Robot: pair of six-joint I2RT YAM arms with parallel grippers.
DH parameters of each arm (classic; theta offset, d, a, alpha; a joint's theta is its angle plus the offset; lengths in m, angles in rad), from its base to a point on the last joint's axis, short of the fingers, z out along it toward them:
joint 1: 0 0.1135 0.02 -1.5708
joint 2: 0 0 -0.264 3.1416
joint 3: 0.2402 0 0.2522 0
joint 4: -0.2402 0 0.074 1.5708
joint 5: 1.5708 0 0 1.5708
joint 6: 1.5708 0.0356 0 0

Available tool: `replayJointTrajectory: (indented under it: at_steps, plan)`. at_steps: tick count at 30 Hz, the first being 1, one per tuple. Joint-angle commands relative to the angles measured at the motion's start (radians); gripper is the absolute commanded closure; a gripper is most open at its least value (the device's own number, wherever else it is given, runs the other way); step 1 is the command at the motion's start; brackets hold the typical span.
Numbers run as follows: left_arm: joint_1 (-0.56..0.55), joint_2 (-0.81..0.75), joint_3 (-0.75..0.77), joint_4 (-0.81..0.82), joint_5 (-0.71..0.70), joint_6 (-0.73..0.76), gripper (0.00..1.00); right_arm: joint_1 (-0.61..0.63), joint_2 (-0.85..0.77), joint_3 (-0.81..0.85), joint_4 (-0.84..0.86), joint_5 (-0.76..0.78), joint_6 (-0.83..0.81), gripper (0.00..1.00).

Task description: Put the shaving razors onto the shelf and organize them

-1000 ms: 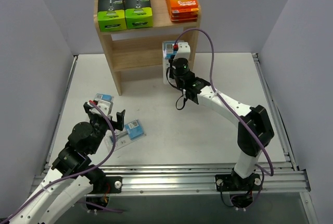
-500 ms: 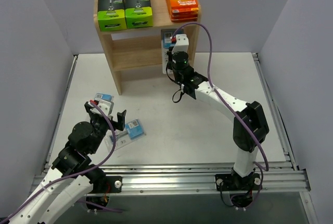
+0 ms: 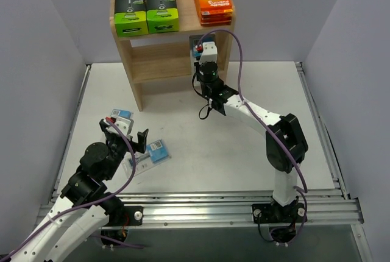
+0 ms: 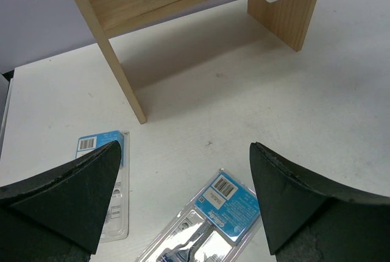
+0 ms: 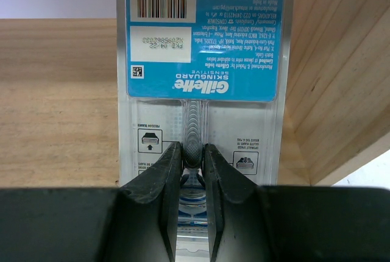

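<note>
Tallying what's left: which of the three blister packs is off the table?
The pack pinched in the right claw, held at the shelf; the other two lie flat on the table.

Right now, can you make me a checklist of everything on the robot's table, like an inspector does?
Surface: white table, flat, no spills seen.
Job's things: wooden shelf; two green-and-black boxes and stacked orange boxes on top; two blister packs flat on the table.
Clutter: nothing seen.
Grippers: left gripper open above the table packs; right gripper shut on the third blister pack at the shelf's right end.
Cables: a purple cable loops along each arm.
Surroundings: grey walls; metal rail at the near edge.
</note>
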Motion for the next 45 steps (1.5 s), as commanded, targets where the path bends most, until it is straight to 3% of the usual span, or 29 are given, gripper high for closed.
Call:
replayJointTrajectory:
  at_steps: [1,9,12,13,19,45]
  plan:
    - [-0.004,0.004,0.028,0.04,0.017,-0.004,0.05,-0.01,0.003,0.045,0.121,0.049,-0.044,1.0]
    - [-0.002,0.007,0.028,0.041,0.022,-0.004,0.05,-0.016,0.031,0.043,0.153,0.066,-0.053,0.93]
    - [-0.004,0.008,0.028,0.04,0.022,-0.006,0.04,-0.018,0.038,0.048,0.158,0.069,-0.053,0.85]
    - [-0.004,0.008,0.028,0.04,0.022,-0.004,0.05,-0.018,0.04,0.048,0.161,0.073,-0.052,0.78]
    - [-0.004,0.01,0.028,0.04,0.025,-0.003,0.05,-0.023,0.046,0.052,0.161,0.08,-0.053,0.66]
    - [-0.004,0.016,0.046,0.018,-0.009,-0.001,0.05,-0.024,-0.141,-0.026,0.129,0.052,-0.02,0.48]
